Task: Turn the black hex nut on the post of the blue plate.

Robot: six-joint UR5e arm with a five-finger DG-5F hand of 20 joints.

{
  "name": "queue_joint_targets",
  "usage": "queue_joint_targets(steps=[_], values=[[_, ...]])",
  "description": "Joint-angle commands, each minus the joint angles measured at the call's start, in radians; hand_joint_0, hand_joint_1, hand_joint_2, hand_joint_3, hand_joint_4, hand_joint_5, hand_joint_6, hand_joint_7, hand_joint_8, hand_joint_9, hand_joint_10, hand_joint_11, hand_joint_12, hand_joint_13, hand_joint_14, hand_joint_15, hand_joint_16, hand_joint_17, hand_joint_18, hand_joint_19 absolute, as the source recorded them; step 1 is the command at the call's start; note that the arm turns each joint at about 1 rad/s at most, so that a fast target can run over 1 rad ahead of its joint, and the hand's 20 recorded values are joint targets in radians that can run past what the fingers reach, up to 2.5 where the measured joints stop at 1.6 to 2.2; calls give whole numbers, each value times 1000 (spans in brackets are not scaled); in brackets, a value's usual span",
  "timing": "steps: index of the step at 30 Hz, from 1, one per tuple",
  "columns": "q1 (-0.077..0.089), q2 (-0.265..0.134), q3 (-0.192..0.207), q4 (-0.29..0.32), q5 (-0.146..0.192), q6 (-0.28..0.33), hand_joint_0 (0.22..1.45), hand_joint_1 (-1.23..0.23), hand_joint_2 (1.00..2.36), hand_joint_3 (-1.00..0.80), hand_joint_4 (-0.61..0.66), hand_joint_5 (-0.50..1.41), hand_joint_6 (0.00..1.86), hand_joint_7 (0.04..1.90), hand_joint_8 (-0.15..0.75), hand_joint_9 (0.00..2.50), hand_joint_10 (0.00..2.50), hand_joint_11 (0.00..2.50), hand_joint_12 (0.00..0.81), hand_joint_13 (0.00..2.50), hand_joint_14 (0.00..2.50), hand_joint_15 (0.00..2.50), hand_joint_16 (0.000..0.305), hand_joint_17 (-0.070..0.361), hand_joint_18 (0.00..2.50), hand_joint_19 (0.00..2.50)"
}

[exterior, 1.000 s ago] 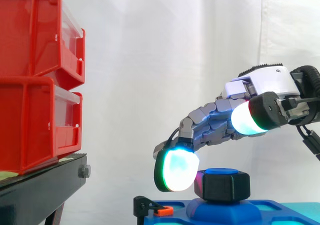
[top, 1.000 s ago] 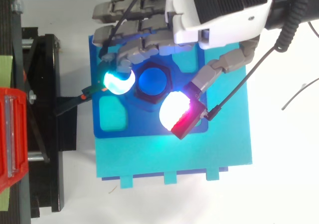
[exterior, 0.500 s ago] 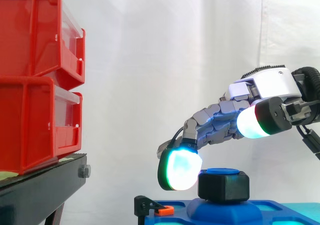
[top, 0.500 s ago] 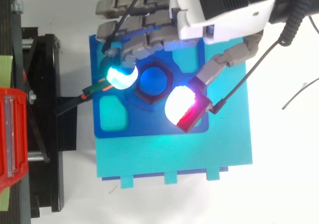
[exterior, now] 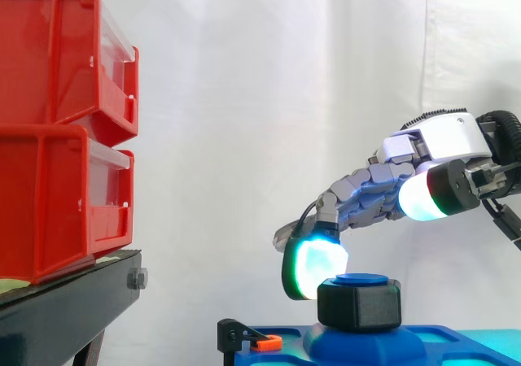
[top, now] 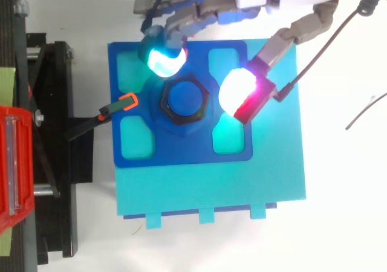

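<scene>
The black hex nut [exterior: 358, 304] [top: 167, 111] sits on the blue post [top: 184, 98] in the middle of the blue plate [top: 181, 150]. My hand [exterior: 444, 137] [top: 199, 3] reaches in from the right above the plate and is open, with its fingers loosely bent. One cyan-glowing fingertip [top: 163, 58] hangs at the nut's far-left corner, close by it in the side view. The white and red thumb pad [top: 240, 92] stands higher, to the right of the nut, with a gap between them. Nothing is held.
The plate rests on a teal base [top: 211, 187]. A black clamp with an orange tip [top: 124, 103] touches the plate's left edge. Stacked red bins [exterior: 57, 130] stand on a black stand [exterior: 73, 301] to the left.
The hand has drawn back to the right. Its cyan fingertip slid from the nut's left side to its far corner, and the thumb pad moved away from the nut.
</scene>
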Motion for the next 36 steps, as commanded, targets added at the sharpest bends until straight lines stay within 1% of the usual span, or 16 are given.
queue_joint_targets(steps=[1, 7, 9, 11, 13, 15, 16, 20, 22, 25, 28, 31, 33, 34, 35, 36], values=[[-20, 0, 5, -8, -22, -5, 473, -303, 1000, -500, 156, -202, 503, 826, 204, 258, 2, 46, 320, 31, 1, 59, 53, 119, 0, 250], [-41, 0, 5, -8, -47, -9, 473, -303, 1000, -500, 156, -202, 503, 829, 205, 260, 0, 40, 320, 32, 0, 51, 53, 119, 0, 250], [-43, 0, 5, -8, -50, -9, 473, -303, 1000, -500, 158, -202, 503, 827, 204, 260, 0, 44, 320, 31, 2, 54, 53, 119, 0, 254], [-52, 0, 5, -8, -60, -9, 473, -303, 1000, -500, 156, -202, 503, 827, 203, 259, 0, 36, 321, 32, 0, 52, 53, 118, 0, 253], [-53, 0, 7, -10, -63, -11, 473, -303, 1000, -500, 155, -202, 503, 823, 204, 259, 1, 45, 321, 32, 3, 51, 53, 119, 0, 250], [-61, 0, 26, -22, -71, -9, 474, -303, 1000, -500, 156, -203, 503, 826, 204, 259, 2, 39, 321, 32, 2, 55, 53, 119, 0, 254], [-61, 0, 26, -22, -71, -9, 473, -304, 1000, -500, 156, -203, 503, 823, 205, 259, 0, 43, 321, 33, 2, 51, 53, 119, 0, 249], [-62, 0, 68, -44, -71, -11, 473, -304, 1000, -500, 153, -203, 503, 822, 204, 259, 2, 43, 321, 33, 2, 51, 53, 118, 0, 249], [-62, 0, 72, -42, -70, -14, 473, -305, 1000, -500, 155, -203, 503, 821, 205, 260, 0, 45, 321, 33, 1, 52, 53, 119, 0, 249], [-56, 0, 74, -30, -56, -23, 474, -305, 1000, -500, 155, -203, 503, 821, 205, 261, 0, 44, 320, 32, 0, 55, 53, 119, 0, 254], [-46, 0, 74, -5, -30, -35, 473, -305, 1000, -500, 157, -203, 503, 823, 205, 262, 0, 45, 319, 34, 0, 56, 53, 119, 0, 253], [-38, -1, 72, 4, -20, -35, 474, -305, 1000, -500, 156, -203, 503, 818, 204, 262, 0, 36, 319, 34, 0, 52, 53, 118, 0, 250], [-20, -1, 72, 7, 10, -35, 473, -305, 1000, -500, 155, -203, 503, 817, 204, 262, 0, 45, 319, 34, 0, 56, 53, 118, 0, 250], [-15, -1, 72, 4, 18, -35, 473, -305, 1000, -500, 154, -203, 503, 817, 204, 262, 0, 40, 318, 34, 1, 56, 53, 118, 0, 249], [-6, -1, 72, 4, 30, -35, 473, -304, 1000, -500, 155, -203, 503, 815, 204, 262, 0, 45, 319, 34, 2, 55, 53, 118, 0, 250], [8, -1, 63, 7, 42, -35, 474, -305, 1000, -500, 155, -203, 503, 814, 204, 263, 0, 31, 319, 35, 0, 52, 53, 118, 0, 254]])
